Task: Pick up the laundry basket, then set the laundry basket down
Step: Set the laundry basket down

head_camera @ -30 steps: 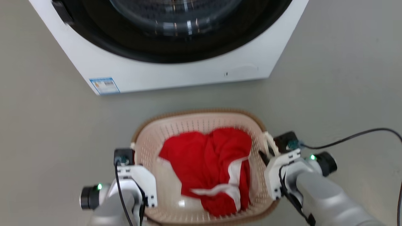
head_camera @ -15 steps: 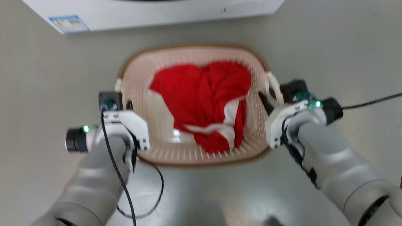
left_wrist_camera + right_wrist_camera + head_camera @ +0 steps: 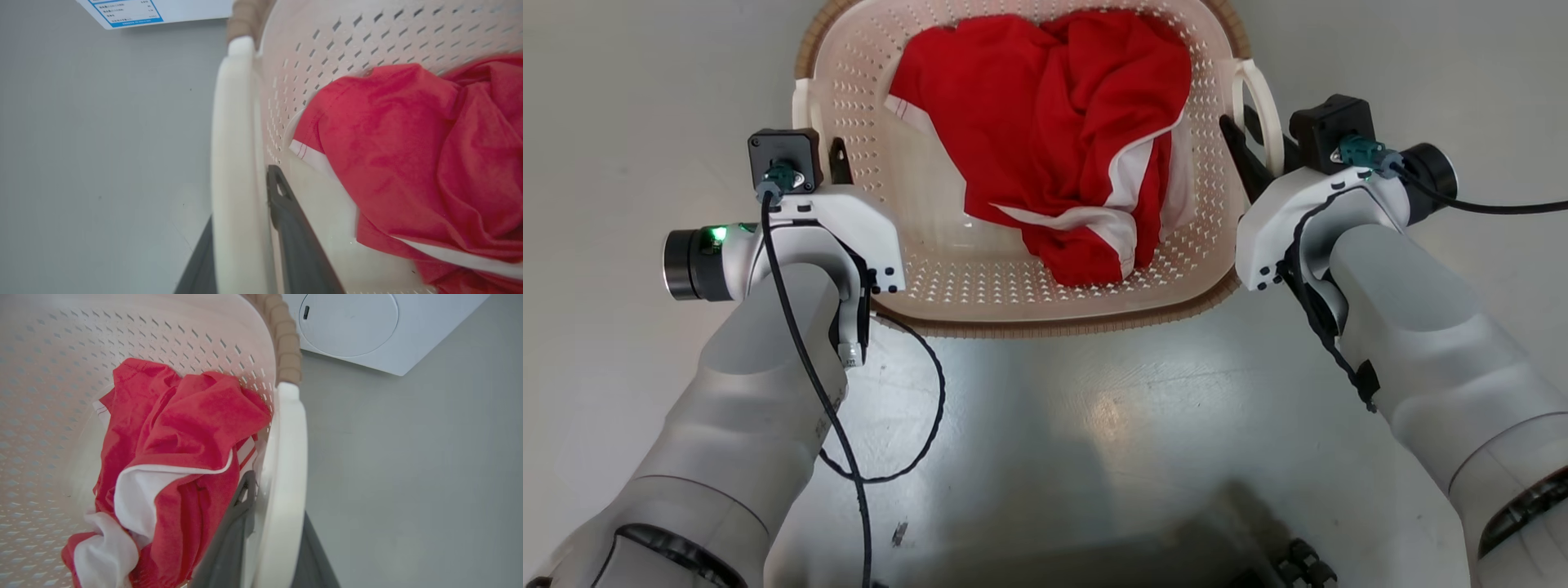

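We are seemingly carrying the cream-white perforated plastic laundry basket [image 3: 1013, 282].
Our left gripper [image 3: 241, 196] and right gripper [image 3: 282, 506] are clamping its white loop handles [image 3: 1262, 94]; lowering calls for level arms.

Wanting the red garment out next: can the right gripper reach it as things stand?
Probably not yet: the right gripper is clamped on the right handle of the laundry basket, one finger inside, one outside. The red garment lies uncovered close by, likely reachable once it lets go.
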You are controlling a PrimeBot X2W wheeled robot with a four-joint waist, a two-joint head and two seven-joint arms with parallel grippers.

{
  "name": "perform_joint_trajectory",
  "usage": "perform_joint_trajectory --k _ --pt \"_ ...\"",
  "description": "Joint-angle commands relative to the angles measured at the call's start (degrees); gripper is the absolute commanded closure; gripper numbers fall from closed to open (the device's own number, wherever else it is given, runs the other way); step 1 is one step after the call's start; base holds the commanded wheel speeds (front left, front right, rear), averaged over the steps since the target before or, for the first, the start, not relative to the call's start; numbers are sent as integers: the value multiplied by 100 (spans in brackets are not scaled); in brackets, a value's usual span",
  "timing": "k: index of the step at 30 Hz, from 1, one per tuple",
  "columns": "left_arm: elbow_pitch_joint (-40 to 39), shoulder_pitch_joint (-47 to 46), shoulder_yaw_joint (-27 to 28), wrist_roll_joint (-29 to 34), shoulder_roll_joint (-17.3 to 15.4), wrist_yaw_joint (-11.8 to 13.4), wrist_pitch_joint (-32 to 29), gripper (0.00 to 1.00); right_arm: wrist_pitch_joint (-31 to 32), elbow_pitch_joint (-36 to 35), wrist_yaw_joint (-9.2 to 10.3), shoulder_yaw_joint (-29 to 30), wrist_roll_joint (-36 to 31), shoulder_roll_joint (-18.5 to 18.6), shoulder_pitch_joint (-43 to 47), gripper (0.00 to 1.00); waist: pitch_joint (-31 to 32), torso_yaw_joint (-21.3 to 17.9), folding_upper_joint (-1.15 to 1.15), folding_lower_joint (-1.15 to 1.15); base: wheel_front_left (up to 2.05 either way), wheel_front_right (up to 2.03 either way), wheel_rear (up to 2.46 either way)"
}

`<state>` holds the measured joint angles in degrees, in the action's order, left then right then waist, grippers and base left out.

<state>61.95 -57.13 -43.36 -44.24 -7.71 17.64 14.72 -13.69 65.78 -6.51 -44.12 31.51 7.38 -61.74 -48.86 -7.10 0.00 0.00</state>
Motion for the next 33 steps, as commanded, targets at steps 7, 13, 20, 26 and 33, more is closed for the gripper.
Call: perform_joint_trajectory --k 7,13,20,26,33 --pt "-115 -228 395 485 -95 71 28 100 -130 -329 -98 450 -768 -81 218 100 -314 126 0 0 0 0 0" --pt "-52 -327 587 718 -43 22 28 100 -130 -379 -98 785 -1083 -107 232 100 -462 166 0 0 0 0 0" --pt "126 -465 706 907 48 -57 28 100 -130 -412 -98 1048 -1329 -134 218 100 -614 218 0 0 0 0 0" --pt "189 -535 820 1029 106 -79 28 100 -130 -445 -98 1205 -1489 -131 180 100 -716 263 0 0 0 0 0" --pt "195 -552 935 1144 150 -91 28 100 -130 -472 -98 1317 -1619 -94 144 100 -774 322 0 0 0 0 0"
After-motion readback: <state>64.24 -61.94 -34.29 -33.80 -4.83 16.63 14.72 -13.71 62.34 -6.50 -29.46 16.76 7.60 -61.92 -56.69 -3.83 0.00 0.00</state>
